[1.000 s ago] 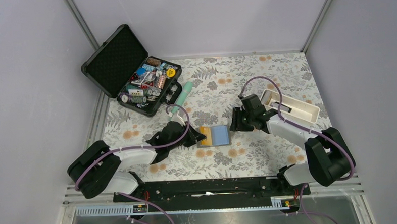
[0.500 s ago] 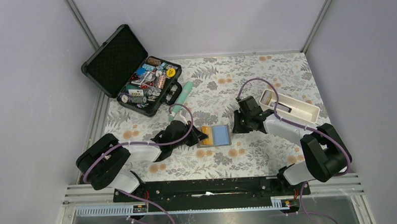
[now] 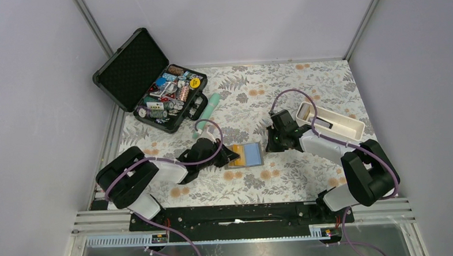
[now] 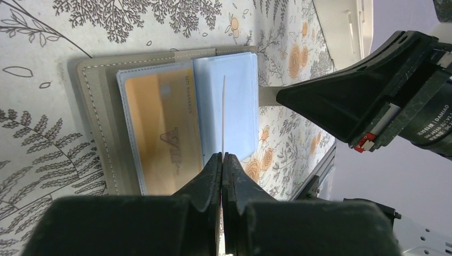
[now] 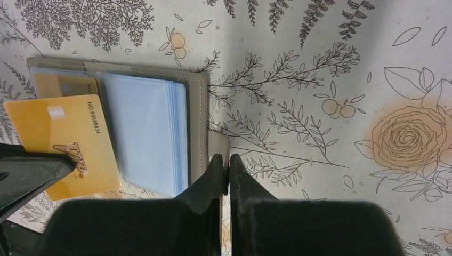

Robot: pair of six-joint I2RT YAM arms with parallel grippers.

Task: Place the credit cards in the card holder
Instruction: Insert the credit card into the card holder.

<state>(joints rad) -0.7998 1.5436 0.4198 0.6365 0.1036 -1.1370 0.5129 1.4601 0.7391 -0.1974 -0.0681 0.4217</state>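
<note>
The left gripper (image 4: 223, 160) is clamped on a thin orange-yellow plastic card (image 5: 64, 141), fingers pressed flat against its two faces. The left wrist view shows the card edge-on as a pale line standing over the middle of the small grey-brown folding card holder (image 5: 198, 128). In the right wrist view the card leans over the holder's left page, its lower corner by the black finger.

The holder lies open on the floral tablecloth (image 5: 320, 80), between the two grippers. The right gripper (image 5: 224, 162) sits at the holder's right edge with its fingers together, directly over the short grey closure tab (image 5: 219, 143) that sticks out there. Whether they actually nip the tab cannot be told.

The held card reads "NO.8888834" in small dark print, with slanted gold lettering below that looks like "VIP". A second orange-yellow card (image 4: 160, 133) sits inside a left-hand sleeve and carries the same slanted mark.

The holder is matte, with pale stitching along its border and rounded corners. Its inner pockets are a stack of clear, bluish plastic sleeves (image 5: 144, 128), glossy and slightly fanned. The cloth is off-white, printed with grey leaves and orange roses.
</note>
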